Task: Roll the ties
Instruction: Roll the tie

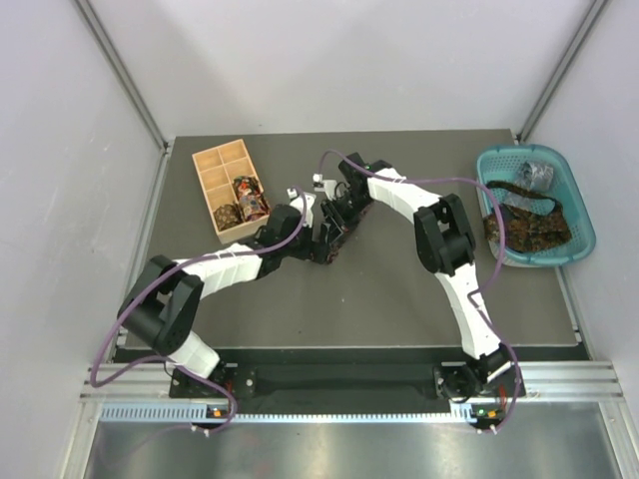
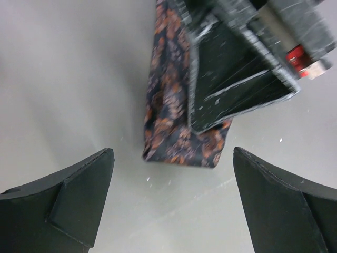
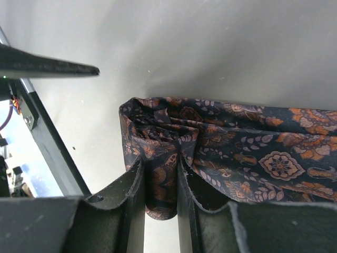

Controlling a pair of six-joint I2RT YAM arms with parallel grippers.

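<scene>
Now the right tool [image 3: 160, 174] pinches the folded end of the paisley tie [image 3: 253, 153], lying mid-frame on the desk [image 3: 237, 52], left tool [image 2: 172, 158] spread wide, and any slack could let that started roll spring open.

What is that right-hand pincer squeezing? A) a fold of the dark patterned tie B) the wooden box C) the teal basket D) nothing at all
A: in the right wrist view the right pincer is closed on a bunched fold of the dark patterned tie.
</scene>
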